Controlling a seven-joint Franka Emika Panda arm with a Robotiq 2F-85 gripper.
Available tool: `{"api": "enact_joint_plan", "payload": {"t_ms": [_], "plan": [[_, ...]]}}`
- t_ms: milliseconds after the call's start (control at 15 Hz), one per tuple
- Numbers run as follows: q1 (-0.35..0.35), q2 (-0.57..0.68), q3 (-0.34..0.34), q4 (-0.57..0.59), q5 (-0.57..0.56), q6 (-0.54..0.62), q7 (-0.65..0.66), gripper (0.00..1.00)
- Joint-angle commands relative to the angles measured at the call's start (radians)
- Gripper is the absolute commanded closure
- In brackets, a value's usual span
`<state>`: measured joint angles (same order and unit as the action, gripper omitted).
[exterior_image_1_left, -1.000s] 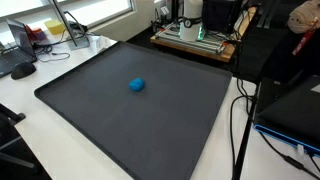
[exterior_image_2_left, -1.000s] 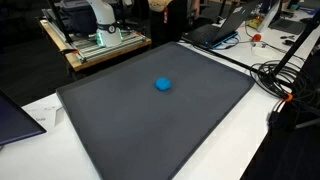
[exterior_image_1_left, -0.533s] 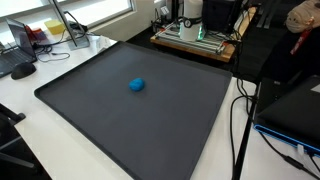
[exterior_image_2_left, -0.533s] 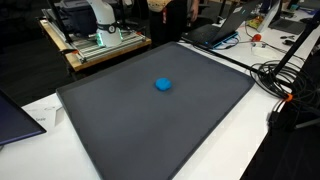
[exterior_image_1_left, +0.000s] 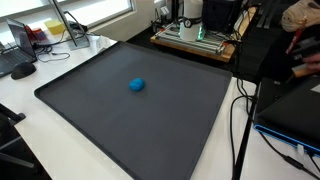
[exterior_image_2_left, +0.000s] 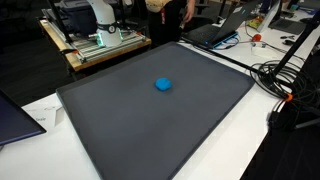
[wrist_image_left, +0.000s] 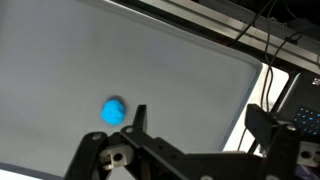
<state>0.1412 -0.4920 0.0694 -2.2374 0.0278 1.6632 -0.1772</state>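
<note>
In the wrist view the gripper (wrist_image_left: 198, 115) hangs over the dark mat (wrist_image_left: 180, 60) with its jaws spread wide and nothing between them. The blue ball (wrist_image_left: 115, 112) lies on the mat far below the fingers (wrist_image_left: 137, 120). In an exterior view the ball (exterior_image_1_left: 137, 85) sits alone near the mat's middle, with the white table (exterior_image_1_left: 70, 62) around the mat and cables (exterior_image_1_left: 240, 125) trailing along one edge.

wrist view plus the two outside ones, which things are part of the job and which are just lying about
Part of the job: small round blue ball; open robot fingers high above it; dark grey mat under it.
Lying about: black cables; open dark laptop; black computer mouse.
</note>
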Motion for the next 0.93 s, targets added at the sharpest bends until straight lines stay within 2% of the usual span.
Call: {"api": "enact_joint_plan", "payload": {"t_ms": [0, 200, 867], "plan": [[0.022, 0.001, 0.012, 0.007, 0.006, 0.005, -0.022, 0.0], [0.05, 0.001, 0.026, 0.016, 0.011, 0.01, -0.049, 0.0], [0.039, 0.021, 0.005, 0.046, -0.011, -0.004, -0.094, 0.0]]}}
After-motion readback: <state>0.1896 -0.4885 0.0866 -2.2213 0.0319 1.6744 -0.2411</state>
